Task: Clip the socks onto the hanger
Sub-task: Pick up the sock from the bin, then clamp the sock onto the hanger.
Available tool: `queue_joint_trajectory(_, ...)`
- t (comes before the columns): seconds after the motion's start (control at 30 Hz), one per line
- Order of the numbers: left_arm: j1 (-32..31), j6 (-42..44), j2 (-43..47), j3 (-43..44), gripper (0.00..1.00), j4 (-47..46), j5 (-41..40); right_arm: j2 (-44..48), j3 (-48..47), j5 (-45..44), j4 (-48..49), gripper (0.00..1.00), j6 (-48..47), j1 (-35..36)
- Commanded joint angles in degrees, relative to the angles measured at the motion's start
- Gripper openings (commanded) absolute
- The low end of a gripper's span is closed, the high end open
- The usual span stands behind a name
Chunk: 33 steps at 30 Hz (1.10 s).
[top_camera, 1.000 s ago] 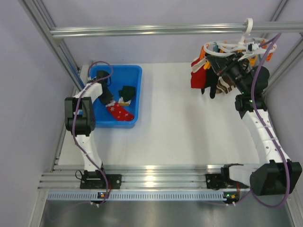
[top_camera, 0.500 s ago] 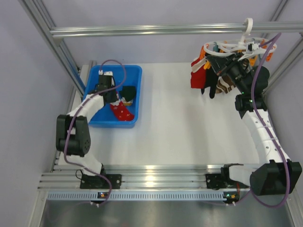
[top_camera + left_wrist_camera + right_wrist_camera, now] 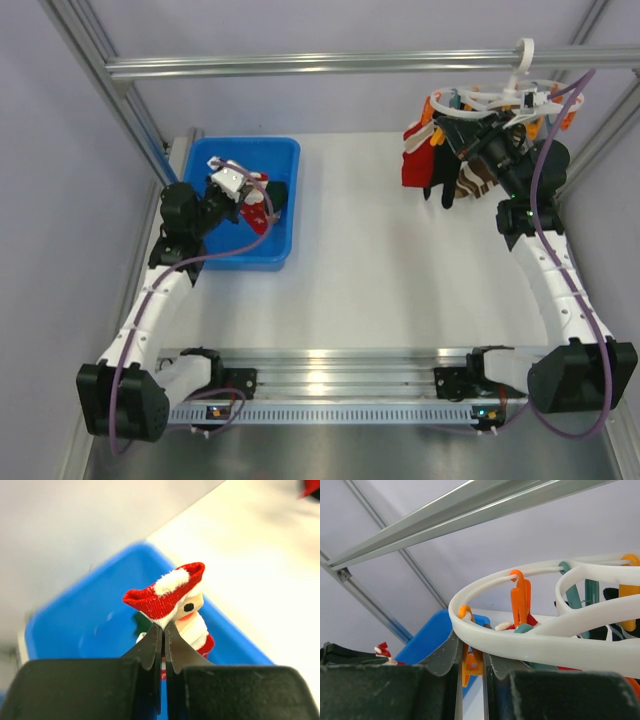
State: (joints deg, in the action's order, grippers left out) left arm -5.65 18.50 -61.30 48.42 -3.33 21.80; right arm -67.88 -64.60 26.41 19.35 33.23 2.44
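Note:
My left gripper (image 3: 243, 190) is shut on a red festive sock (image 3: 257, 212) with white trim and holds it lifted over the blue bin (image 3: 275, 250). In the left wrist view the sock's cuff (image 3: 167, 597) sticks up from between my closed fingertips (image 3: 163, 627). The white round hanger (image 3: 490, 102) hangs by its hook from the top bar at the back right, with several socks (image 3: 418, 160) clipped under it. My right gripper (image 3: 462, 135) is at the ring's rim, shut on an orange clip peg (image 3: 472, 662) that dangles from the white ring (image 3: 530, 642).
A dark green sock (image 3: 272, 194) lies in the blue bin, which also shows in the left wrist view (image 3: 75, 625). An aluminium crossbar (image 3: 300, 66) spans the back, with frame posts at both sides. Brown striped socks (image 3: 476, 180) hang from the ring.
My left arm has swung up and back out of the bin, lifting the red sock off the bin floor. The right arm and the hanger have not moved.

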Motion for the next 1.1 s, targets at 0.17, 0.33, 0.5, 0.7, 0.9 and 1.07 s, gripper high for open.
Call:
queue_joint_trajectory(0.17, -6.2, 6.3, -6.4, 10.5, 0.00, -18.3, 30.9, -0.1, -2.5, -1.3, 4.6, 0.00, 0.7, -1.5)
queue_joint_trajectory(0.33, -15.8, 10.4, -15.7, 19.7, 0.00, -18.8, 32.9, -0.6, -2.9, -0.3, 5.2, 0.00, 1.0, -1.2)
queue_joint_trajectory(0.5, -23.9, 9.2, -25.8, 27.8, 0.00, -15.5, 31.8, -0.3, -3.2, 0.2, 5.3, 0.00, 1.4, -0.9)
queue_joint_trajectory(0.7, -29.1, 2.7, -35.0, 38.1, 0.00, -13.5, 24.3, 0.2, -2.8, 1.7, 4.5, 0.00, 0.5, -0.8)
queue_joint_trajectory(0.9, -32.1, -5.6, -41.3, 49.7, 0.00, -7.0, 17.3, 0.0, -3.0, 1.4, 3.7, 0.00, 0.9, -0.4)
queue_joint_trajectory(1.07, -34.4, -6.7, -42.7, 51.2, 0.00, -6.1, 15.4, -0.8, -2.1, 1.7, 6.0, 0.00, 3.6, -0.2)
